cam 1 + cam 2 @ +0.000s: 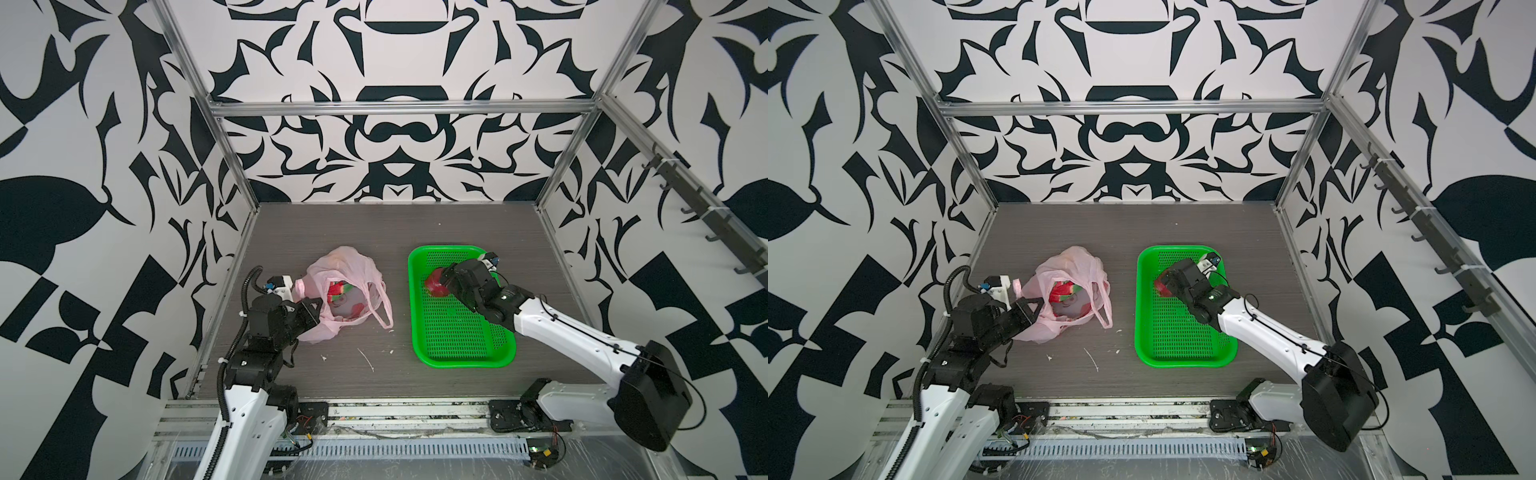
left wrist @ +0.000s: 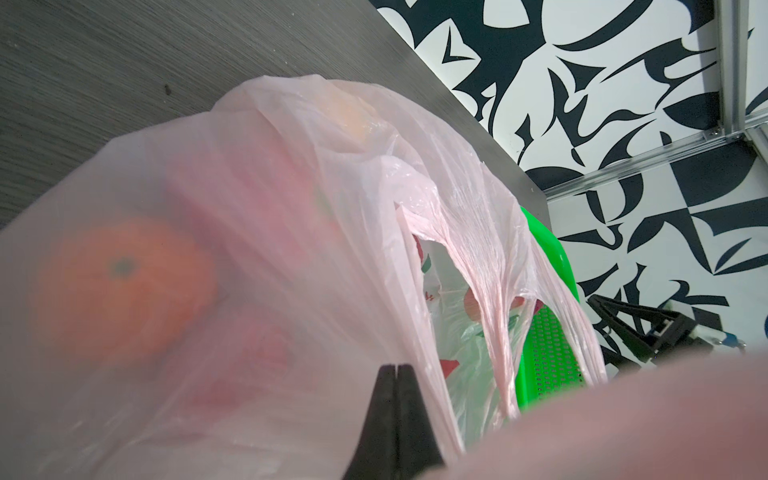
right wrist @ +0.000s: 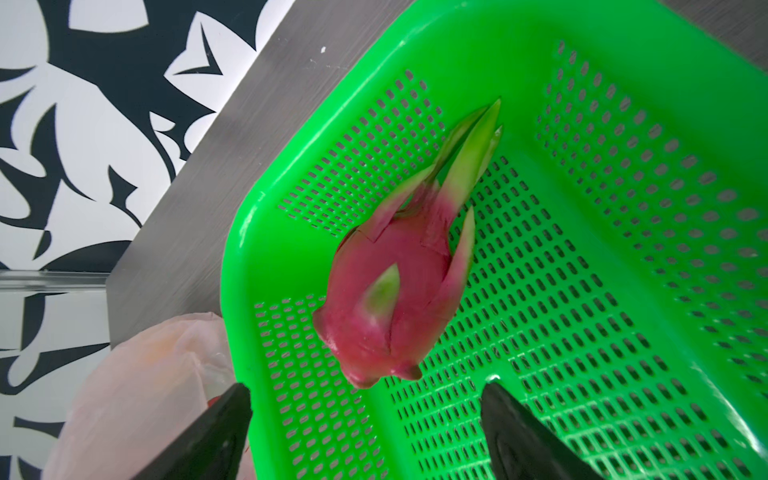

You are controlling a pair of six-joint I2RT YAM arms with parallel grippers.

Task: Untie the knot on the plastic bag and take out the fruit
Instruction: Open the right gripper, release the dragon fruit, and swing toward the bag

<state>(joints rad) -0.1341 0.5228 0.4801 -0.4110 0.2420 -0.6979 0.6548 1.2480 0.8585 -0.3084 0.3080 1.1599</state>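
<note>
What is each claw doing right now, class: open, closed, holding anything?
Left claw: closed, pinching the plastic bag.
Right claw: open, empty, over the dragon fruit in the green basket.

Plastic bag (image 1: 347,262): thin, translucent pink, crumpled on the counter (image 1: 332,224) left of the green perforated basket (image 1: 461,363). Its mouth gapes, and one loop handle (image 1: 384,313) trails loose on the counter.
Fruit, in bag: one orange (image 2: 120,291), blurred behind the plastic; a paler orange shape (image 2: 353,118) beyond it.
Fruit, in basket: one magenta dragon fruit (image 3: 395,299) with green-tipped scales, lying on its side by the left wall.
</note>
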